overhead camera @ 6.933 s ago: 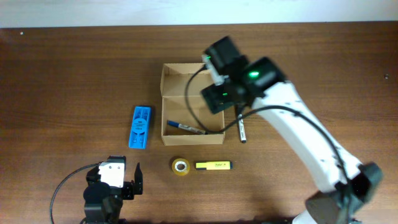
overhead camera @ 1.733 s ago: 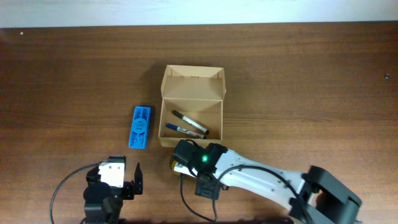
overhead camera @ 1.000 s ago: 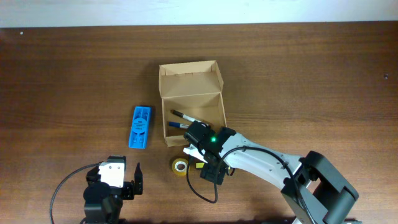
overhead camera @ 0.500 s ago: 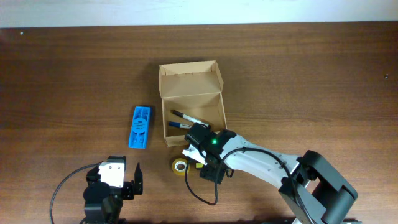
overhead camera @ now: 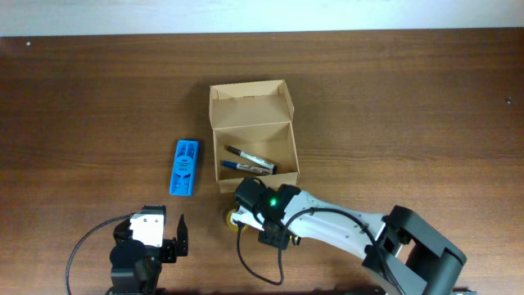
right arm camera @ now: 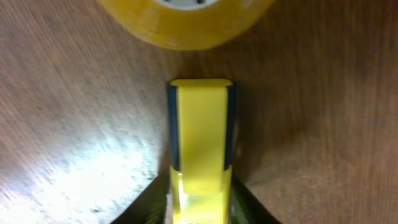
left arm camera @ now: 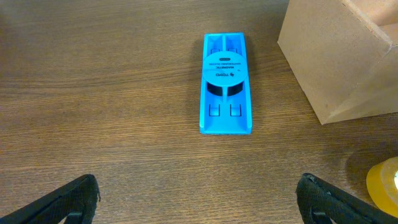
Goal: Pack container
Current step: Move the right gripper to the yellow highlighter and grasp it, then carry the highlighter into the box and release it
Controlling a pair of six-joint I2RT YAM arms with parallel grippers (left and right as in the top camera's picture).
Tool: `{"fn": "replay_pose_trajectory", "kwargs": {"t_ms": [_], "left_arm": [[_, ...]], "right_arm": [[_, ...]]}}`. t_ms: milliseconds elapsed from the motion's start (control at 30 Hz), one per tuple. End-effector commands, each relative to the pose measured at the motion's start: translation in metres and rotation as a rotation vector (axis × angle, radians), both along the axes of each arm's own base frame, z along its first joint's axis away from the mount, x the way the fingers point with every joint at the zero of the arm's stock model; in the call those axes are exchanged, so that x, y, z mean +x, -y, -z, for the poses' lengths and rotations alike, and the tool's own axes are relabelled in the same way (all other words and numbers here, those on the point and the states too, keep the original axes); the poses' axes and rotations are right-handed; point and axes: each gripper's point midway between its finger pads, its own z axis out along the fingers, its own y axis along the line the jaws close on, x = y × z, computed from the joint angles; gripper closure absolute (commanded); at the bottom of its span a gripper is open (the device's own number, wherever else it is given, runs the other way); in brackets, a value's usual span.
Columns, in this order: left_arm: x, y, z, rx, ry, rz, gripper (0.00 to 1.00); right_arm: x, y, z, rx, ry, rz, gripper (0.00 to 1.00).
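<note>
Container [overhead camera: 250, 108] sits open at mid-table, flap lid folded back on the far side, two pens [overhead camera: 249, 160] lying inside; its near wall is just beyond the right gripper [right arm camera: 200, 186]. We note the jaws drawn in against both sides of a yellow highlighter [right arm camera: 200, 124], which lies flat on the wood with its tip close to a tape roll [right arm camera: 186, 18]. Dark brown wooden table [overhead camera: 409, 98]; a pale strip runs beyond its far edge. A blue plastic piece [left arm camera: 227, 84] lies left of the box. The right arm reaches in low from the near right corner. The left gripper [left arm camera: 198, 200] hangs wide apart, holding nothing, near the front edge.
</note>
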Motion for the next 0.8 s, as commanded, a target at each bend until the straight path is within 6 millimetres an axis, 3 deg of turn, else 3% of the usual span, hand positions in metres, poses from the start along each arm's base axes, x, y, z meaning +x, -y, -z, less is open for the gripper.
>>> {"fn": "replay_pose_trajectory", "kwargs": {"t_ms": [0,167,400,567,767], "left_arm": [[0.000,-0.003,0.002,0.020,-0.001,-0.006,0.01],[0.000,-0.003,0.002,0.020,-0.001,-0.006,0.00],[0.000,-0.003,0.002,0.020,-0.001,-0.006,0.00],[0.000,-0.003,0.002,0.020,-0.001,-0.006,0.00],[0.000,-0.003,0.002,0.020,-0.001,-0.006,0.00]], "right_arm": [[-0.014,0.000,0.006,-0.013,-0.028,0.020,0.71],[-0.015,-0.003,-0.004,-0.022,-0.040,0.148,0.72],[-0.003,-0.022,-0.038,0.025,-0.019,0.227,0.72],[0.009,-0.040,-0.076,0.075,0.005,0.242,0.72],[0.044,-0.065,-0.135,0.166,0.146,0.253,0.72]]}}
